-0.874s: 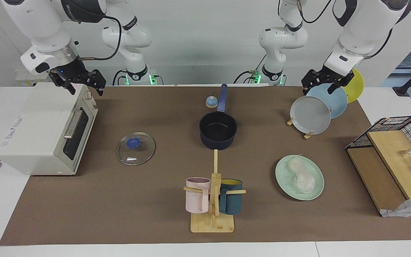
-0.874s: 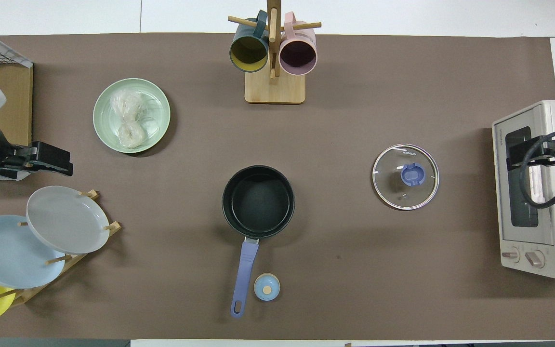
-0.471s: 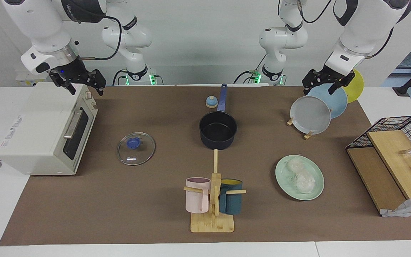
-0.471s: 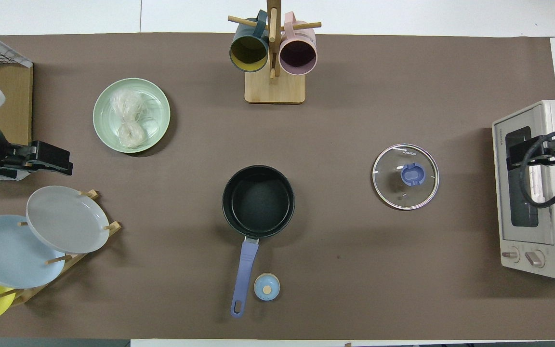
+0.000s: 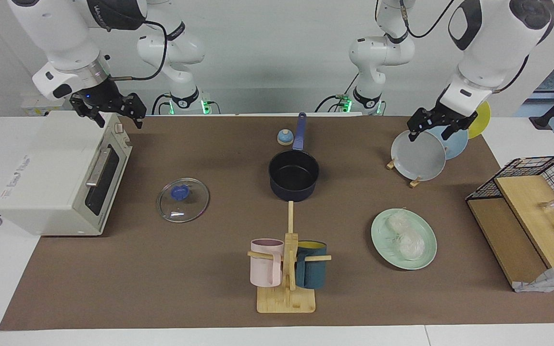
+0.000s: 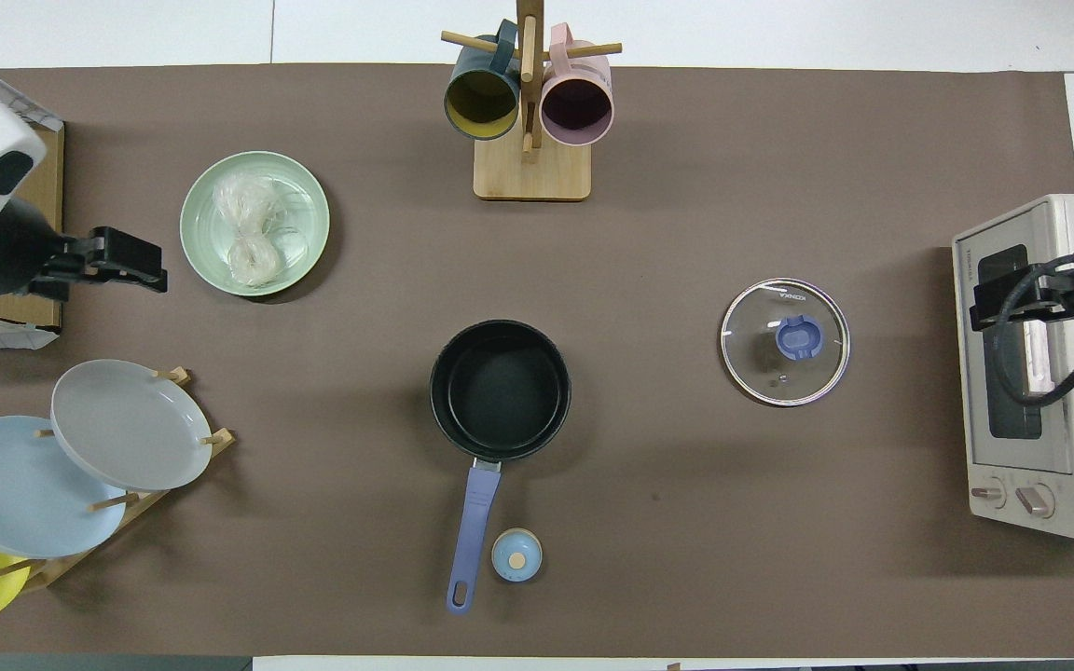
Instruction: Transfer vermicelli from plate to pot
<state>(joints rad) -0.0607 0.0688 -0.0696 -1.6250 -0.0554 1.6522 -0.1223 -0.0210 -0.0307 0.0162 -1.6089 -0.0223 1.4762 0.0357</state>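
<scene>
The vermicelli [image 5: 404, 238] [image 6: 248, 228] lies as a whitish clump on the mint-green plate [image 5: 380, 230] [image 6: 306, 200], toward the left arm's end of the table. The navy pot [image 5: 294, 175] [image 6: 500, 390] stands empty mid-table, its blue handle pointing toward the robots. My left gripper [image 5: 429, 135] [image 6: 160, 270] is open and empty, raised over the mat between the plate rack and the mint-green plate. My right gripper [image 5: 117, 122] [image 6: 977, 315] is open and empty, held over the toaster oven's front edge.
A rack of upright grey, light-blue and yellow plates [image 5: 419, 154] [image 6: 131, 424] stands under the left arm. A glass lid [image 5: 183, 200] [image 6: 785, 342], a toaster oven [image 5: 56, 173] [image 6: 1040, 373], a mug tree [image 5: 287, 269] [image 6: 530, 93], a small blue bell [image 5: 284, 137] [image 6: 516, 554] and a wire basket [image 5: 527, 202] are also here.
My left gripper has moved away from the plate rack toward the mint-green plate and dropped a little. My right gripper has shifted only slightly.
</scene>
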